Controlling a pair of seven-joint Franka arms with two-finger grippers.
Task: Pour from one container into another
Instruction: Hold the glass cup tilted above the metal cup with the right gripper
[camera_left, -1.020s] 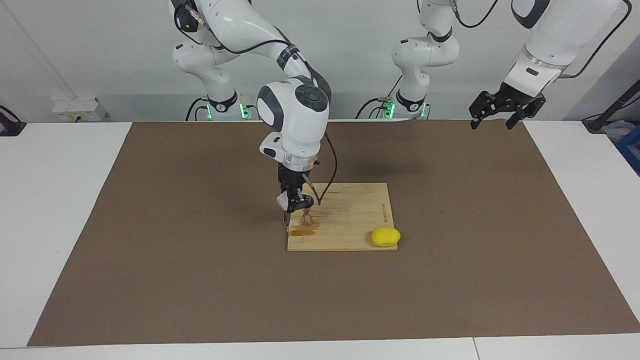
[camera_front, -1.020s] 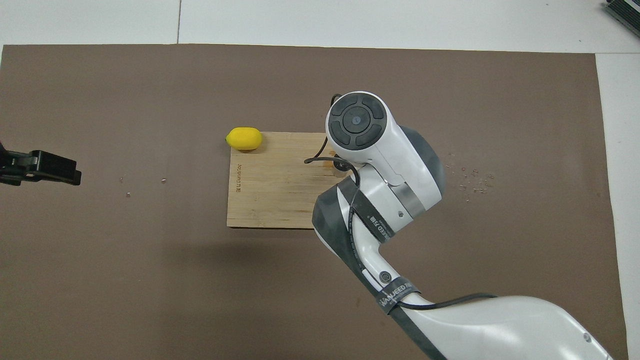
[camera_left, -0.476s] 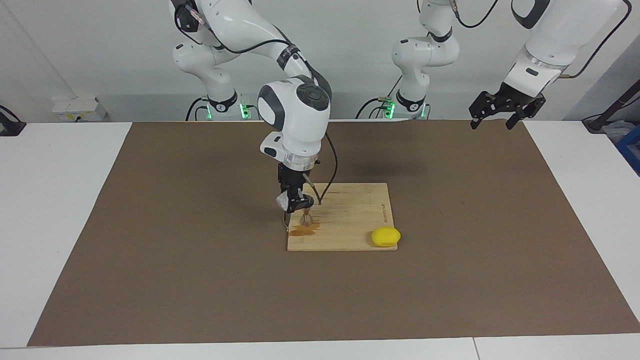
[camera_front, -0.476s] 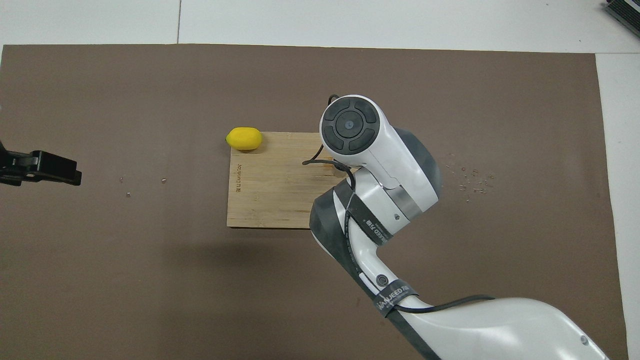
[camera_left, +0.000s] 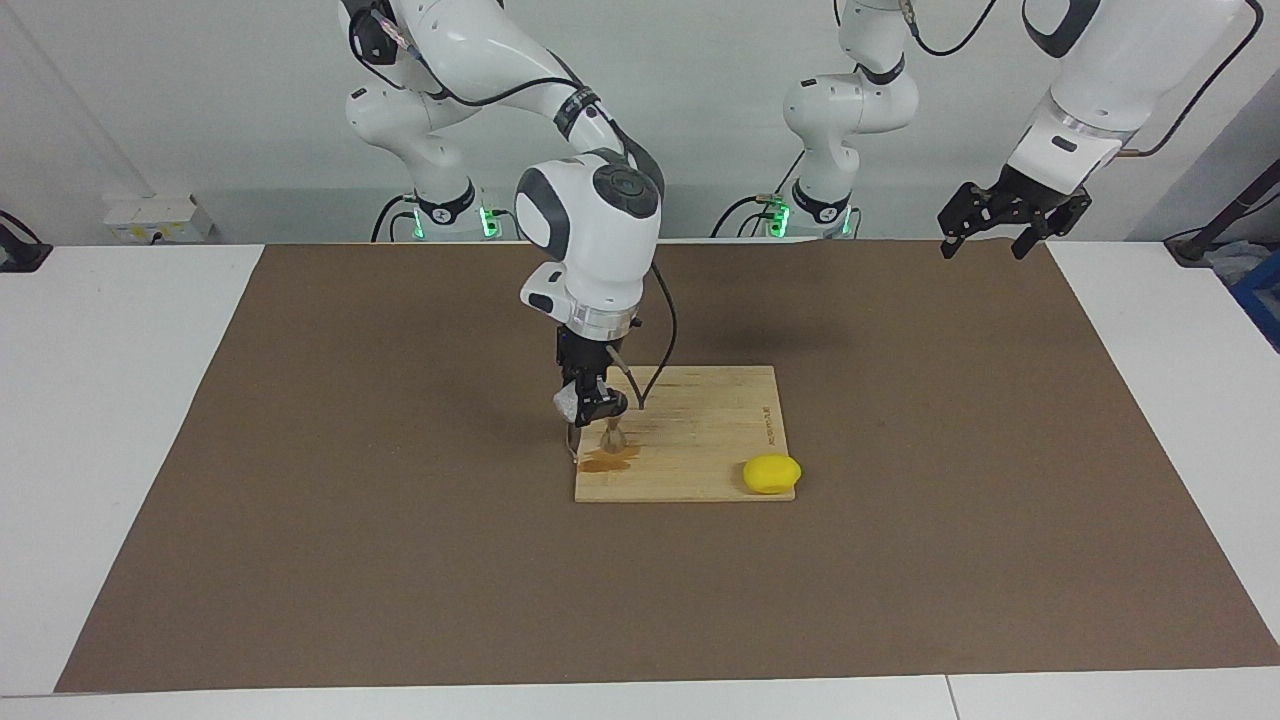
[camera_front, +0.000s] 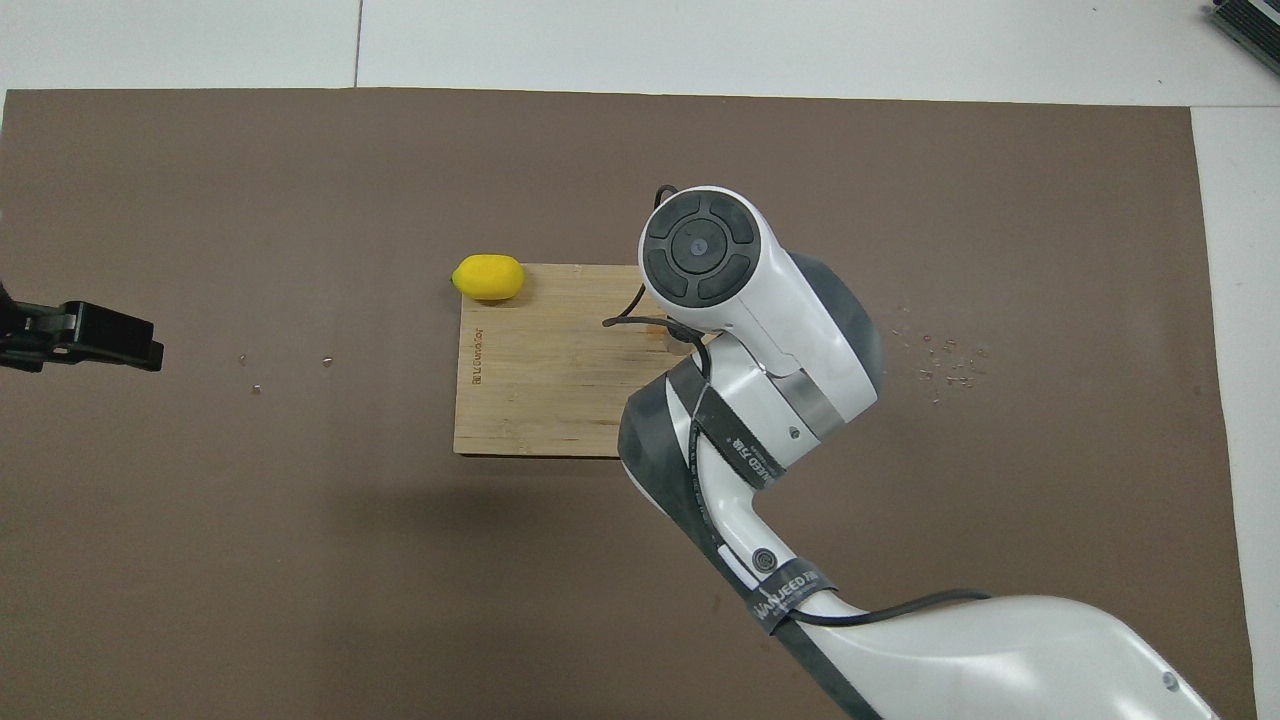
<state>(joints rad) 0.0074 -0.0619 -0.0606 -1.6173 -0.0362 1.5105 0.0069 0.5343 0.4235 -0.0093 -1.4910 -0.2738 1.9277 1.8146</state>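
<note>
While my right hand (camera_left: 588, 408) hangs low over the wooden board (camera_left: 700, 440), it is clamped shut on the glass cup (camera_left: 565, 403), which is tipped above the steel jigger (camera_left: 612, 437). The jigger stands on the board near the edge toward my right arm's end. A brown puddle (camera_left: 608, 460) spreads at its foot.

From above, my own right wrist (camera_front: 700, 250) covers hand, cup and jigger.

Taking twelve o'clock as straight away from me, a yellow lemon (camera_front: 488, 277) sits at ten o'clock from the jigger, on the board's corner. Clear droplets (camera_front: 945, 355) dot the brown mat (camera_left: 400, 520) at three o'clock from the board. My left hand (camera_left: 983, 245) waits at nine o'clock, raised over the mat's edge, fingers spread wide and empty.

I count one cup, one jigger, one lemon, one board and one puddle on the table (camera_left: 120, 400).
</note>
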